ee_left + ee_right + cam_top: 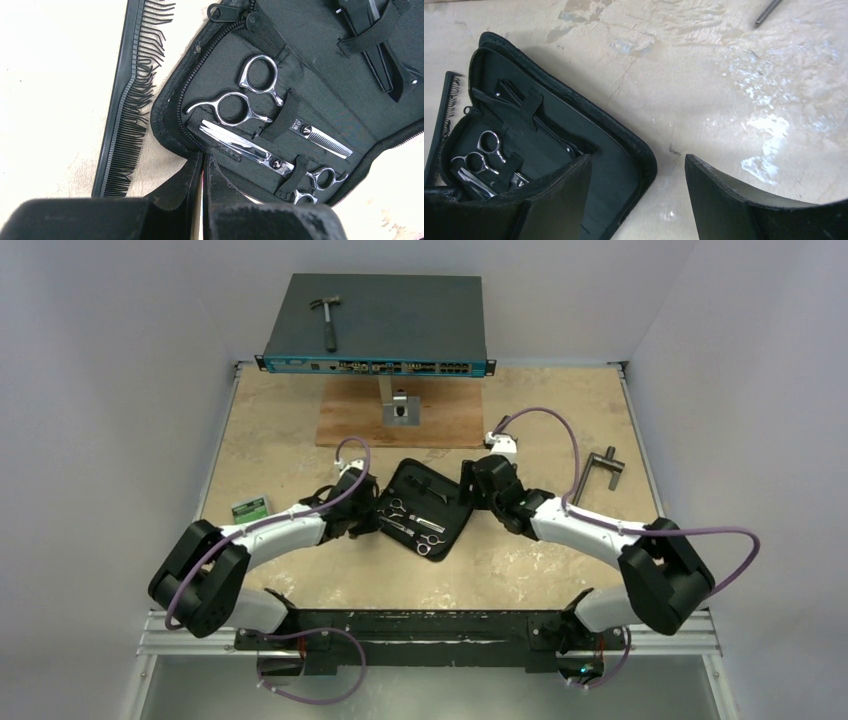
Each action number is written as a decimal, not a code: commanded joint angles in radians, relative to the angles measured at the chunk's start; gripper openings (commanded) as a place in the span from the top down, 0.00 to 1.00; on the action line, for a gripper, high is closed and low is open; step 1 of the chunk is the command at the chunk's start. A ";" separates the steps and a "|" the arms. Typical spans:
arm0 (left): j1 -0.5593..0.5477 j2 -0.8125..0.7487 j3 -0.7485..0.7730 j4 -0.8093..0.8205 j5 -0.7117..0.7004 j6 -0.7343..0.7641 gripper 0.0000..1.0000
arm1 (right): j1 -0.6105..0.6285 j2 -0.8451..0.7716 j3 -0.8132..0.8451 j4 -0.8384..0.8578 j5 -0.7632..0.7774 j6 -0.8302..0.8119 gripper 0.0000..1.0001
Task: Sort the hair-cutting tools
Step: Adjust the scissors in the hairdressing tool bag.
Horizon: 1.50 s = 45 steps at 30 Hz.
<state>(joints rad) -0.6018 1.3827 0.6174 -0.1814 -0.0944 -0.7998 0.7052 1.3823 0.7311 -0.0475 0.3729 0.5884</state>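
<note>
Left gripper (202, 167) is clamped shut at the near rim of the open zip case (320, 85); whether it nips the fabric is hard to tell. Over the case's opposite edge the right gripper (638, 159) gapes wide, holding nothing. Two silver scissors (235, 106) sit strapped inside, and a folding razor (378, 60) under elastic is partly cut off. Only the black comb (125, 100) lies out on the table (50, 75), just beside the case, its length along that edge. The left arm is nearer and hides it from above.
</note>
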 commanded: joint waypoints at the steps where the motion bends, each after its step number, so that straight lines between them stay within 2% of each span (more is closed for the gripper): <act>1: 0.014 0.014 0.053 -0.011 0.012 0.030 1.00 | -0.017 0.055 0.049 0.139 -0.082 -0.052 0.31; 5: 0.018 0.035 0.080 -0.023 0.007 0.036 1.00 | -0.033 0.104 0.052 0.163 -0.129 -0.055 0.33; 9: 0.023 0.059 0.099 -0.025 0.009 0.035 1.00 | -0.043 0.129 0.028 0.159 -0.156 -0.030 0.39; 23: 0.035 0.120 0.184 -0.044 0.010 0.032 1.00 | -0.044 -0.001 -0.216 0.249 -0.282 0.068 0.82; 27: 0.034 0.121 0.197 -0.057 0.005 0.026 1.00 | -0.040 -0.046 -0.263 0.273 -0.335 0.103 1.00; 31: 0.035 0.116 0.201 -0.065 -0.004 0.028 1.00 | -0.002 -0.080 -0.310 0.299 -0.355 0.145 1.00; 35: 0.035 0.108 0.206 -0.076 -0.013 0.032 1.00 | 0.087 -0.096 -0.343 0.316 -0.326 0.199 1.00; 37: 0.035 0.102 0.206 -0.076 -0.012 0.034 0.90 | 0.116 -0.097 -0.356 0.331 -0.320 0.221 1.00; 40: 0.034 0.092 0.204 -0.075 -0.006 0.034 0.62 | 0.134 -0.109 -0.370 0.335 -0.306 0.231 1.00; 42: 0.036 0.076 0.200 -0.082 -0.005 0.028 0.49 | 0.134 -0.123 -0.377 0.328 -0.293 0.225 1.00; 45: 0.029 0.020 0.181 -0.096 -0.010 0.020 0.44 | 0.134 -0.141 -0.381 0.316 -0.271 0.213 1.00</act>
<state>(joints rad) -0.5629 1.4887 0.7803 -0.3004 -0.1238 -0.7666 0.8265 1.2724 0.3641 0.2592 0.1127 0.7975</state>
